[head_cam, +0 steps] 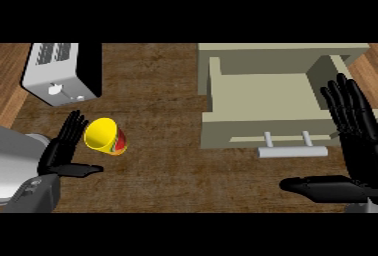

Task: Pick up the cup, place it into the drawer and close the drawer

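Head view: I see the drawer (258,100) pulled open at upper right, its handle (291,151) facing me, with bare counter (170,100) between it and the toaster (63,72) at upper left. My right hand (353,130), fingers straight, stands beside the drawer's right wall. My left hand (63,150), also wide, is just beside the cup (105,136), which is yellow with red and green markings and stands upright.

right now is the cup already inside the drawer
No, the cup stands on the counter beside the left hand, well apart from the open drawer.
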Available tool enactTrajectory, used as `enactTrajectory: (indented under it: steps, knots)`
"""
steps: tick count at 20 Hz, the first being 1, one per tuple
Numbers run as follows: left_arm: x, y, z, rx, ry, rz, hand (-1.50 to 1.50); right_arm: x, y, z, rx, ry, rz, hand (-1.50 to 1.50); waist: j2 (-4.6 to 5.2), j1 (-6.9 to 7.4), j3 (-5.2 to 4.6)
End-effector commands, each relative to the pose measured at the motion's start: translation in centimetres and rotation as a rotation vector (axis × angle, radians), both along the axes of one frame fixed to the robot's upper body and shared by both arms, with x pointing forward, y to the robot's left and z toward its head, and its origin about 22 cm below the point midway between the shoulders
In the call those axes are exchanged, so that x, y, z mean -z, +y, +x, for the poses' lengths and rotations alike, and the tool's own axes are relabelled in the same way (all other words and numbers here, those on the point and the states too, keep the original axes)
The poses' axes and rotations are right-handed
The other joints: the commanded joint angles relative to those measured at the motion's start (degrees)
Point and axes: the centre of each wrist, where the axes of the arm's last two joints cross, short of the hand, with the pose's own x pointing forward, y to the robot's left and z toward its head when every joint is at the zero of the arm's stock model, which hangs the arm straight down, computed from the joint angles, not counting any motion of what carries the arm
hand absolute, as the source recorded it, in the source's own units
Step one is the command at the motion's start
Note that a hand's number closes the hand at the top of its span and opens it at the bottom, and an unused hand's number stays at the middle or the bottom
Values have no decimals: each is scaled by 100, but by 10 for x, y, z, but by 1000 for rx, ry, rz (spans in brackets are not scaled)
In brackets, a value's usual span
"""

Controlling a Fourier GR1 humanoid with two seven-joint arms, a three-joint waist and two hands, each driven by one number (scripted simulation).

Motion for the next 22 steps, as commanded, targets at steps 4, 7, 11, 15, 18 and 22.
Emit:
enactTrajectory:
  steps: [4,7,11,15,18,22]
  knots:
    - [4,-14,8,47,-64,-43,-150,-7,5,-6,-8,-16,0,-150,17,-71,-9]
    - [5,-10,4,57,-85,-53,-150,-7,-4,0,-27,4,8,-150,22,-63,-9]
    - [7,-11,3,70,-85,-49,-150,-7,13,-3,-6,-27,-2,-150,21,-55,-10]
    - [6,-18,9,67,-79,-60,-150,7,12,0,-8,-4,1,-150,33,-75,-10]
    - [18,-28,-2,92,-96,-96,-150,2,1,7,-21,26,-10,-150,32,-50,-10]
    - [10,-37,15,103,-119,-152,-150,-2,-1,3,-18,2,-5,-150,33,-100,-13]
